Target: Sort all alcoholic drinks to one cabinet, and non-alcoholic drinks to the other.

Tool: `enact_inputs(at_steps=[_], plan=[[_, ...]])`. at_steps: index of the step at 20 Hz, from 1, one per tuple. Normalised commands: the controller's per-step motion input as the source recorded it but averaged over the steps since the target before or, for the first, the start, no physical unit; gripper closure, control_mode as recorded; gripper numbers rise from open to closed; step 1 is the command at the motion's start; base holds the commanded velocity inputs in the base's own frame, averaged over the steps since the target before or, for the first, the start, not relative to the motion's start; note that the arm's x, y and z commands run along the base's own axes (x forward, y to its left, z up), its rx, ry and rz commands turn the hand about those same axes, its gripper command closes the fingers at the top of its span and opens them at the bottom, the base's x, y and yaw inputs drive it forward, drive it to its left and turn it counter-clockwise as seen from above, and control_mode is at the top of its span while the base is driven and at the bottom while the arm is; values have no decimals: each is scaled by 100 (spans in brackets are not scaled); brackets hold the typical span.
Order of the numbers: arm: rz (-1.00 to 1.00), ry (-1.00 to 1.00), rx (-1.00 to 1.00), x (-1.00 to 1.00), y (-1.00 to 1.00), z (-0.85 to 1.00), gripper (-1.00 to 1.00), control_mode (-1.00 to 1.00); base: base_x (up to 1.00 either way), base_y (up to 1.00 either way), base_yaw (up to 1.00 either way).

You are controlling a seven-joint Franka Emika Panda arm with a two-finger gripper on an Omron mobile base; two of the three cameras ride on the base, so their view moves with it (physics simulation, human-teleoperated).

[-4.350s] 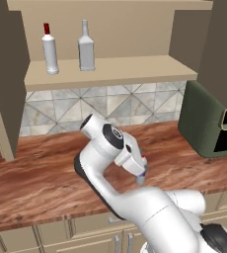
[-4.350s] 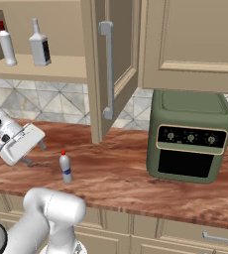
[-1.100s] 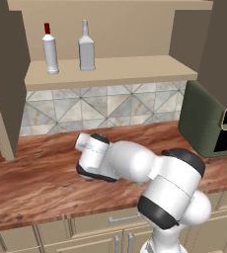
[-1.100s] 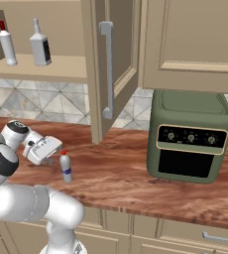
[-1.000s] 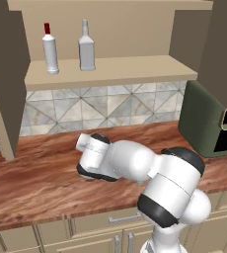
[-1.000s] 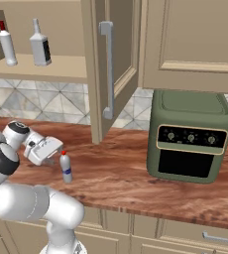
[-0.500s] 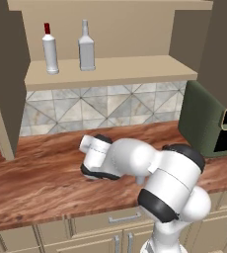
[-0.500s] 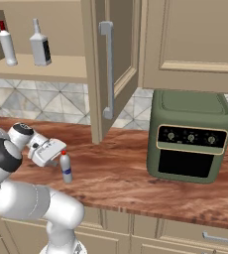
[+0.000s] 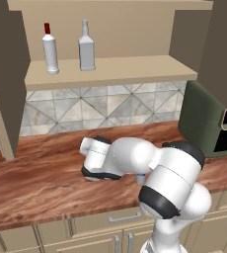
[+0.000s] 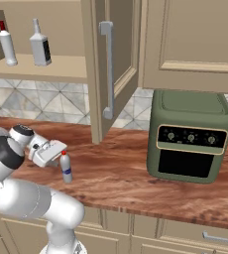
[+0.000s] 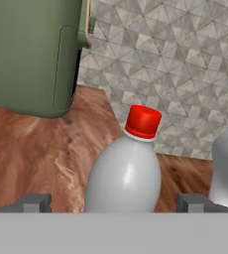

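1. This is a home kitchen, rendered rather than filmed.
2. Tan wooden wall cabinets (image 10: 185, 44) hang above, one with its door (image 10: 111, 64) open onto a shelf (image 9: 110, 71) of bottles.
3. A reddish wood-grain tabletop (image 10: 136, 183) runs over cream drawers (image 9: 110, 217).
4. A patterned tile backsplash (image 9: 110, 106) lines the wall.
5. A green countertop oven (image 10: 190, 136) stands at the right.

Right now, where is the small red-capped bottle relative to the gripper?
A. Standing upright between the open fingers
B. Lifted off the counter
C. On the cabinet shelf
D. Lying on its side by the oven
A: the hand view shows the small bottle upright on the counter between the open gripper fingers.
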Motion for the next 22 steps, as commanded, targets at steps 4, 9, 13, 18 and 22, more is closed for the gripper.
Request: enact_inputs(at_steps=[4, 9, 13, 18, 22], plan=[[0, 1, -6, 0, -4, 0, -100, -100, 0, 0, 0], [0, 0, -4, -2, -11, 0, -100, -100, 0, 0, 0], [0, 0, -3, -4, -14, 0, -100, -100, 0, 0, 0], [0, 0, -2, -6, -11, 0, -100, -100, 0, 0, 0], [0, 0, -2, -9, -8, 0, -100, -100, 0, 0, 0]])
